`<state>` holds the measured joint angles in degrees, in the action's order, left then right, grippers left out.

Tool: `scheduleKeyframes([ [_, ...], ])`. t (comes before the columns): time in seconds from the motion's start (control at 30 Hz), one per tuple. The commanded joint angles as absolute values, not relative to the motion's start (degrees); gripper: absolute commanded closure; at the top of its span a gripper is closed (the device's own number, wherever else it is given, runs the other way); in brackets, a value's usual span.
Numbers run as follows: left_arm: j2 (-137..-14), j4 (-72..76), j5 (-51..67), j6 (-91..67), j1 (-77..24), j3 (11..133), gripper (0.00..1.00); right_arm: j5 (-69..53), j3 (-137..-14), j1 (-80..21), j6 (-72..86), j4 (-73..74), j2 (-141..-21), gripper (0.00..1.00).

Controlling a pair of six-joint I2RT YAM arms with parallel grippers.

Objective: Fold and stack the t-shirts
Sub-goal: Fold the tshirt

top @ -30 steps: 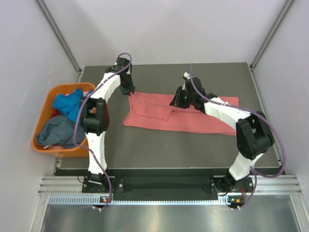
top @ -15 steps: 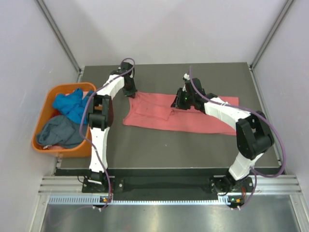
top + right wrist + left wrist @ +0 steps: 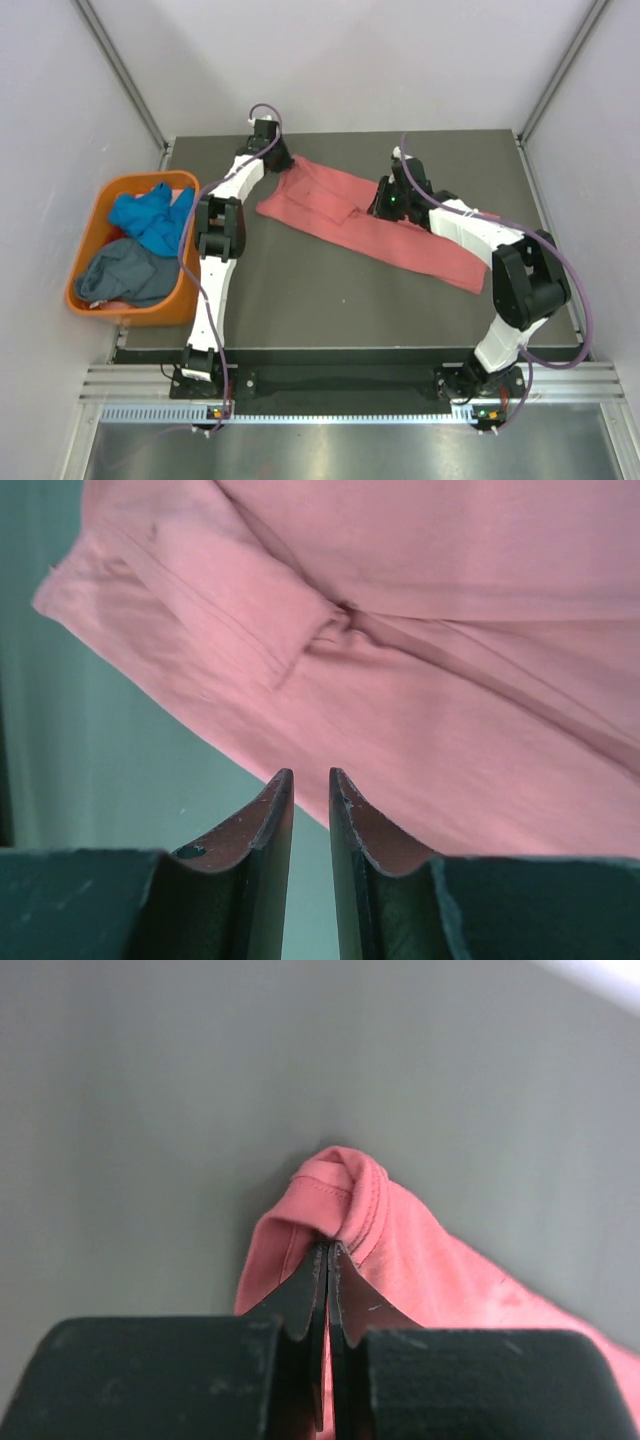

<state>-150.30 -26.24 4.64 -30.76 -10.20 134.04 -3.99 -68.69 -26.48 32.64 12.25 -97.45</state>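
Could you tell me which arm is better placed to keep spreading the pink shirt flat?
Probably left: its pincer is shut on the salmon-pink t-shirt at its far corner; the right pincer hovers above, holding nothing.

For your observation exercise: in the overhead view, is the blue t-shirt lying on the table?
No: the blue t-shirt sits inside the orange tub, beside the table's left edge.

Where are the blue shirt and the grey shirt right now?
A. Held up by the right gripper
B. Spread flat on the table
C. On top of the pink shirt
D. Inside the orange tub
D: the blue shirt and the grey shirt lie bunched in the orange tub, left of the table.
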Motion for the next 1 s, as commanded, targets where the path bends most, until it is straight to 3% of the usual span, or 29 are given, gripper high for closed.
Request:
scheduleKeyframes([
  [0.0, -153.5, -4.8, 6.9, -36.5, -9.8, 136.1, 1.00, -1.1, -70.8, -24.2, 30.6, 11.0, -94.7, 0.78],
  [0.13, -155.6, -1.8, 14.4, -40.2, -9.8, 146.0, 1.00, -1.6, -71.1, -22.9, 29.7, 12.3, -94.7, 0.78],
  [0.27, -143.4, 4.1, 14.9, -39.7, -10.5, 131.4, 0.71, -0.4, -71.4, -22.1, 29.1, 16.3, -92.5, 0.78],
  [0.33, -135.6, 2.9, 13.6, -36.4, -11.1, 124.8, 0.65, -0.3, -70.8, -21.4, 29.2, 19.0, -90.2, 0.78],
  [0.47, -125.5, -10.6, 16.1, -36.6, -11.5, 121.0, 0.67, 1.9, -68.1, -20.1, 29.4, 23.5, -84.7, 0.77],
  [0.57, -117.4, -15.6, 14.5, -38.0, -14.9, 110.5, 0.69, 1.9, -64.4, -19.3, 28.8, 26.1, -78.7, 0.76],
  [0.83, -103.0, -17.6, 2.6, -41.0, -17.5, 82.0, 0.69, 1.8, -55.9, -19.2, 28.9, 30.9, -66.8, 0.75],
  [0.97, -99.7, -17.6, 0.5, -42.4, -13.5, 76.5, 0.69, 1.1, -53.7, -19.2, 28.7, 30.4, -62.7, 0.74],
])
